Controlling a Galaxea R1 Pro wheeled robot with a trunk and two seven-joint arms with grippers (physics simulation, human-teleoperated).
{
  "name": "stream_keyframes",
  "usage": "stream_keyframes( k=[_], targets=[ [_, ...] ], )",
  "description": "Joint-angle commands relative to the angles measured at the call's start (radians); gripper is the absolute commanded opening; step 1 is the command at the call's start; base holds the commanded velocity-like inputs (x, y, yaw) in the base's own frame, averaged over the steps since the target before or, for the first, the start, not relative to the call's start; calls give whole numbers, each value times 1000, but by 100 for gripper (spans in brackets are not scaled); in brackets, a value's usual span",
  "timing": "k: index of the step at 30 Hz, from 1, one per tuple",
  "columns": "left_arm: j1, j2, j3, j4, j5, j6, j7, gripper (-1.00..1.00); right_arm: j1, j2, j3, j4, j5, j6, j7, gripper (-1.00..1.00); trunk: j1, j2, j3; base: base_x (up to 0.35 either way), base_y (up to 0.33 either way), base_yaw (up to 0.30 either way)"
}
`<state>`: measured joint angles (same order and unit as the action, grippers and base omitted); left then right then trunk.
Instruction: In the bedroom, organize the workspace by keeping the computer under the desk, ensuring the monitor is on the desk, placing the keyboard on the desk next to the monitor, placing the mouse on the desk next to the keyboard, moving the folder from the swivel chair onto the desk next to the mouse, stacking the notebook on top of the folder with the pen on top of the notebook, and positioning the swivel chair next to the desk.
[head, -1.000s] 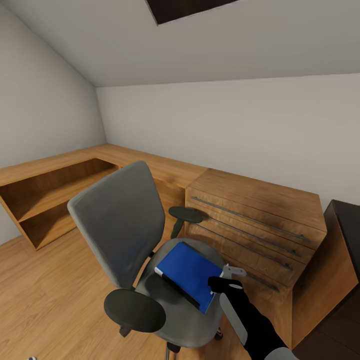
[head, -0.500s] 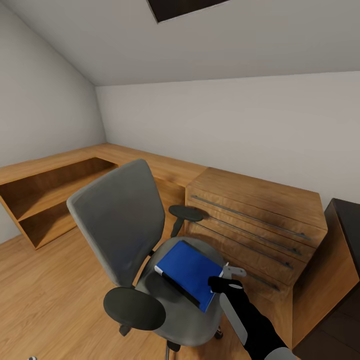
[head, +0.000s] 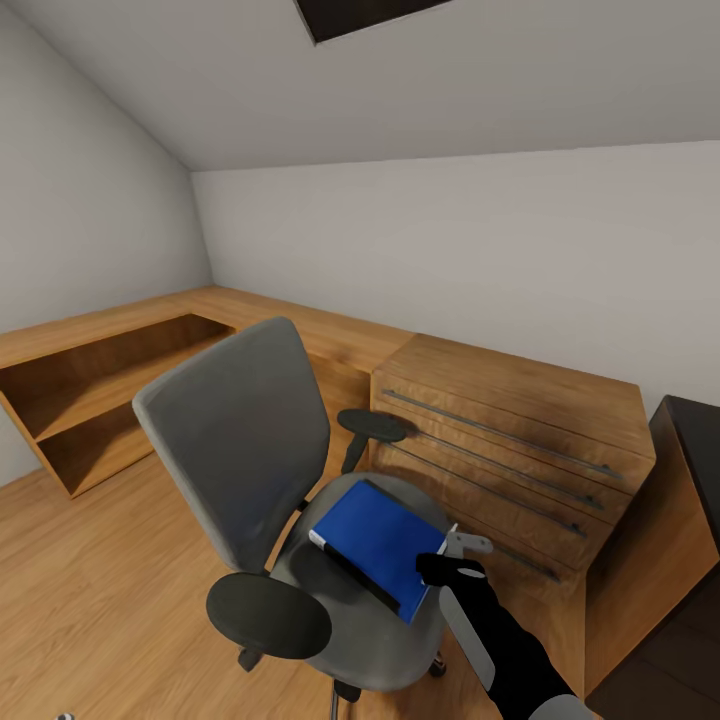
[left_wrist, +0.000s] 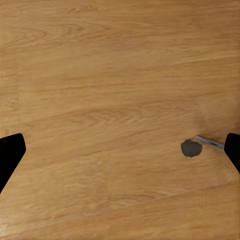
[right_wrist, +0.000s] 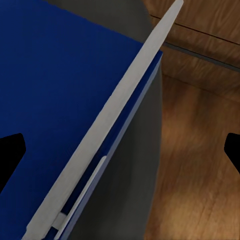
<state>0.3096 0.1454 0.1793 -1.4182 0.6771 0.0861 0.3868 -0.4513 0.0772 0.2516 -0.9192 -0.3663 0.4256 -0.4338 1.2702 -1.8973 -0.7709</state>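
The blue folder (head: 375, 545) lies on the swivel chair (head: 235, 440) seat, its right edge between the wide-spread fingers of the right pincer (head: 452, 560); the left pincer (left_wrist: 120, 152) hangs wide over wooden floor (left_wrist: 110, 75).

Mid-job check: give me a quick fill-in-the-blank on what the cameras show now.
1. The blue folder lies on the seat of the ____.
2. The right hand is at the folder's edge, its fingers ____.
3. Behind the swivel chair stands a wooden chest with long ____ handles.

Missing: swivel chair; open; bar
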Motion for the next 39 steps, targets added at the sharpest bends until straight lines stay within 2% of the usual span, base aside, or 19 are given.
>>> stream_keyframes(
  k=[1,4,39],
  targets=[
    [0,0,0,-2,5,4,4,100,-1,-1,3,-1,-9,2,-9,100,0,0,-1,0,0,0],
    [0,0,-1,-2,5,5,4,100,-1,-1,3,-1,-9,2,-9,100,8,-14,-7,0,0,0],
    [0,0,-1,-1,8,4,4,100,-1,-2,3,-3,-11,2,-9,100,8,-14,-11,0,0,20]
  ],
)
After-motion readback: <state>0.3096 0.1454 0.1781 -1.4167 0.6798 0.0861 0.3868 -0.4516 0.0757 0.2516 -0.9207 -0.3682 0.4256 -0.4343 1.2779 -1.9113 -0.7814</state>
